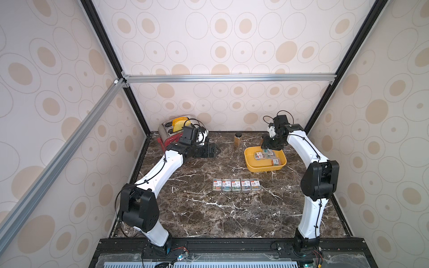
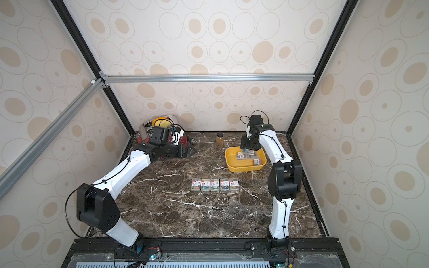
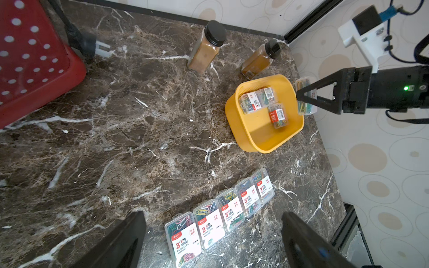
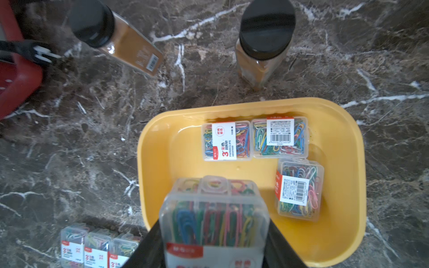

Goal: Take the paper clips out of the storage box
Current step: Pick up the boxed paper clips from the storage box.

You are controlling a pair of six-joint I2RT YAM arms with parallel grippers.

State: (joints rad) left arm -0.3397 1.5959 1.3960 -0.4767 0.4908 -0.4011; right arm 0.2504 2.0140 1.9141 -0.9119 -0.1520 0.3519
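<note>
Five cases of paper clips (image 1: 236, 184) already lie side by side in a neat row on the bench (image 1: 197, 208), labels up and well apart from the yellow storage box (image 1: 264, 168). That suggests each case lifted out gets added to the line. The right fingers (image 4: 146, 250) are clamped on a sixth case (image 4: 213, 208), pinching its long sides and holding it up over the box, probably high enough to clear the rim on the way out. Three more cases (image 4: 279, 137) rest on the box floor, two touching along its back wall and one just beside them. The left fingers (image 3: 120, 241) stand wide apart and empty, moving over the bench by the red toaster (image 1: 171, 139), likely coming to take the case from the right fingers. Two brown bottles (image 3: 205, 51) stand behind the box, not touched by either arm.
</note>
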